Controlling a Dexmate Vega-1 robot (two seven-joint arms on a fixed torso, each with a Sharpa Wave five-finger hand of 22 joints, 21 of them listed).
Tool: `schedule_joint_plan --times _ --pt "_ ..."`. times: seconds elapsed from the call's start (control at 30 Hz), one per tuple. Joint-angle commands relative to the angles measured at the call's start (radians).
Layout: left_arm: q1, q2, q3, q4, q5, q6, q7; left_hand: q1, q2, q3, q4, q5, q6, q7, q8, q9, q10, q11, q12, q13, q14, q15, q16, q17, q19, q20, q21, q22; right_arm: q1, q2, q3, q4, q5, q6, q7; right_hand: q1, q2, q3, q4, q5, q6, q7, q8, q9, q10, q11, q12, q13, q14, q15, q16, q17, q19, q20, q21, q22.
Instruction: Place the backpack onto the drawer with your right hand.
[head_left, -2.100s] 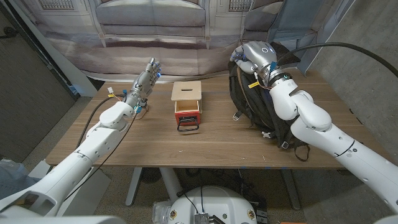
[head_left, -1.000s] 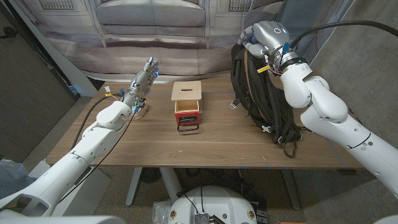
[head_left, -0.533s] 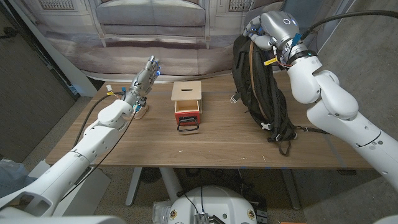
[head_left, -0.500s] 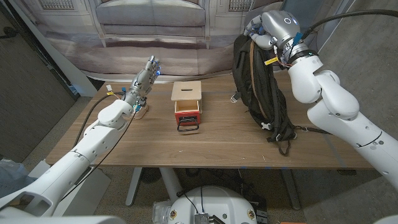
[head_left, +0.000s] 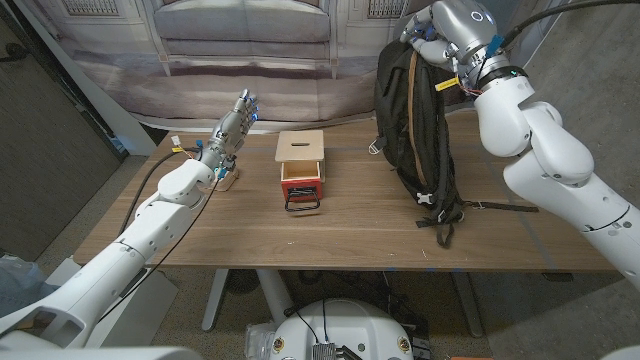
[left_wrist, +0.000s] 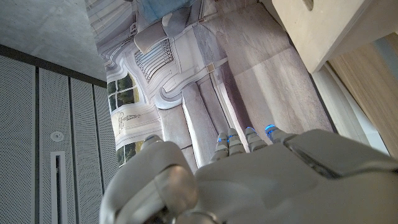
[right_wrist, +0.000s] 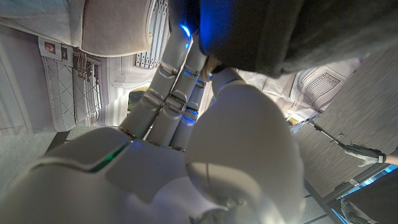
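Right hand (head_left: 445, 40) fingers clamp the limp black fabric backpack (head_left: 415, 120); left hand (head_left: 232, 128) fingers apart.

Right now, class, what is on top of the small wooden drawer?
Nothing lies on the drawer, only a slot in its bare top. The backpack hangs from the right hand. Its inside is hidden.

Printed facade backdrop (head_left: 240, 40), wooden table (head_left: 350, 225), grey concrete wall (head_left: 590, 90)
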Motion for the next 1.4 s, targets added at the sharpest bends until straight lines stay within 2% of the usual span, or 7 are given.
schedule_joint_plan --times 0.03,0.73,1.4 --pt "-0.015 0.001 0.005 0.004 0.002 0.007 -0.004 0.001 0.01 -0.008 0.002 0.001 0.0 0.005 -0.003 0.004 0.002 0.003 0.002 0.004 -0.004 0.005 -0.001 0.005 -0.004 0.001 0.002 0.005 0.037 -0.008 0.009 -0.016 0.006 -0.01 0.025 0.086 0.088 0.028 -0.022 -0.004 0.0 -0.009 0.004 0.006 0.089 -0.083 -0.003 0.118 0.014 -0.019 -0.002 0.004 -0.007 -0.078 0.011 -0.001" --pt "-0.011 0.011 -0.006 -0.004 -0.001 0.006 -0.005 0.003 0.012 -0.011 0.002 0.0 -0.001 0.006 -0.004 0.004 -0.001 0.003 0.001 0.004 -0.007 0.004 -0.002 0.005 -0.008 -0.001 0.001 0.005 0.091 -0.008 -0.009 -0.049 -0.014 -0.023 0.067 0.087 0.087 0.033 -0.022 -0.009 0.004 -0.009 0.006 0.008 0.093 -0.084 -0.016 0.127 0.022 -0.019 -0.006 0.01 -0.015 -0.078 0.029 -0.005" --pt "0.039 0.028 -0.034 -0.035 -0.011 -0.007 0.01 0.004 0.014 -0.016 0.002 0.0 -0.002 0.005 -0.003 0.004 0.0 0.004 0.002 0.004 -0.007 0.006 -0.001 0.005 -0.01 -0.002 0.001 0.005 0.186 0.033 -0.069 -0.048 -0.056 0.014 0.115 0.086 0.086 0.039 -0.023 -0.011 0.005 -0.009 0.006 0.009 0.098 -0.085 -0.025 0.14 0.025 -0.018 -0.013 0.015 -0.022 -0.078 0.046 -0.011"
